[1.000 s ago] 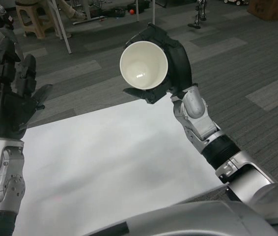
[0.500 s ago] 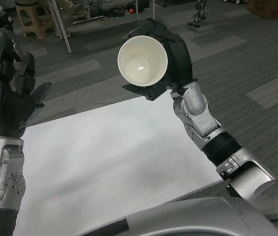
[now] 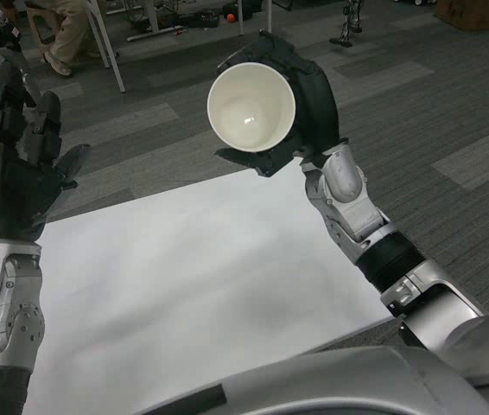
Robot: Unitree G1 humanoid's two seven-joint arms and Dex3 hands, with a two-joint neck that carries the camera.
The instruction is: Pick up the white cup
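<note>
The right hand (image 3: 301, 108) wraps the white cup (image 3: 251, 107) by its wall, mouth toward me, clear of the bench (image 3: 193, 277); it looks light, thin and easily crushed, while the left hand (image 3: 11, 173) is spread and holds nothing.

No legible text, label, brand, number or sign is showing anywhere: nothing is appearing on the white cup (image 3: 251, 105), nor on the desk (image 3: 201, 277) below the cup.

White cup (image 3: 251, 105) – smooth, slight gloss; table (image 3: 184, 285) – matt white; forearms brushed metal.
</note>
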